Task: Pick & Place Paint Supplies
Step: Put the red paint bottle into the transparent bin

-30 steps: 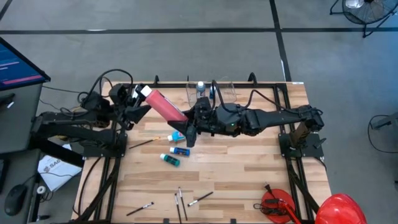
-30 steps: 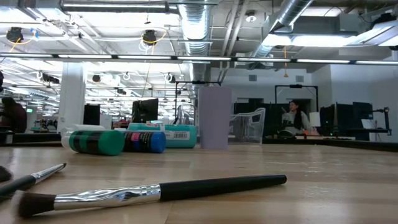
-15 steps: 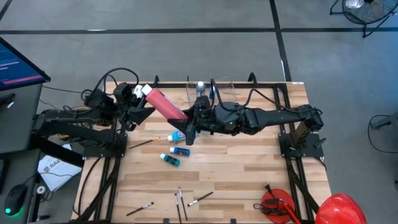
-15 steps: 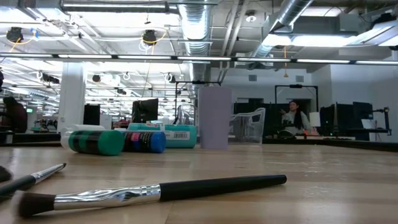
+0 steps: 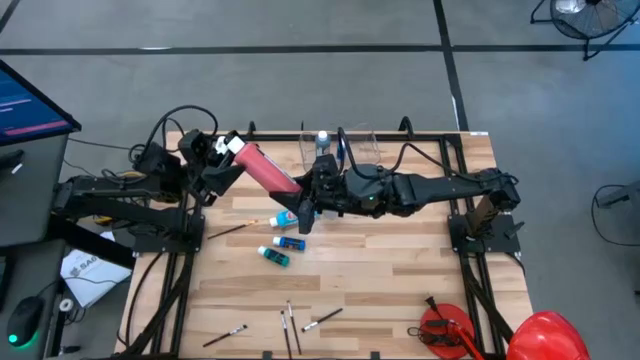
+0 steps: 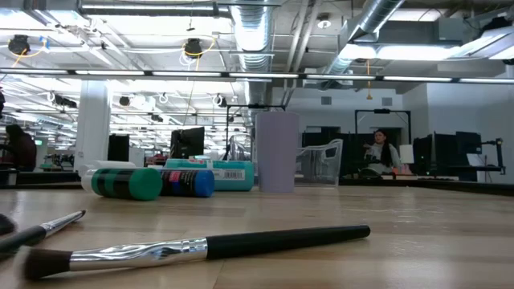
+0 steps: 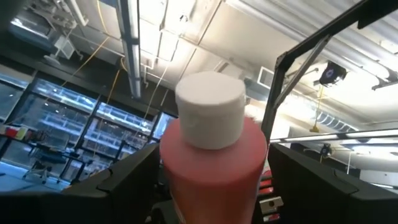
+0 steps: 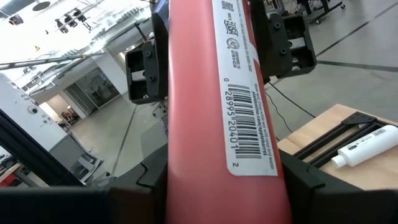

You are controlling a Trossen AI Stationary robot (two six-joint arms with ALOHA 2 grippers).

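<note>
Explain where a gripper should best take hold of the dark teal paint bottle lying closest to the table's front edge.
Grip the teal bottle across the middle of its body, coming straight down from above. It lies on its side on the table, so the round body is its widest, steadiest part. Set the fingers across its length, keeping clear of the blue bottle close behind it.

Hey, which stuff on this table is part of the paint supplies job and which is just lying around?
Job: red paint bottle, held by right gripper; teal, blue bottles; white tube; brushes.
Lying about: clear tub; purple cup; red hard hat.
</note>
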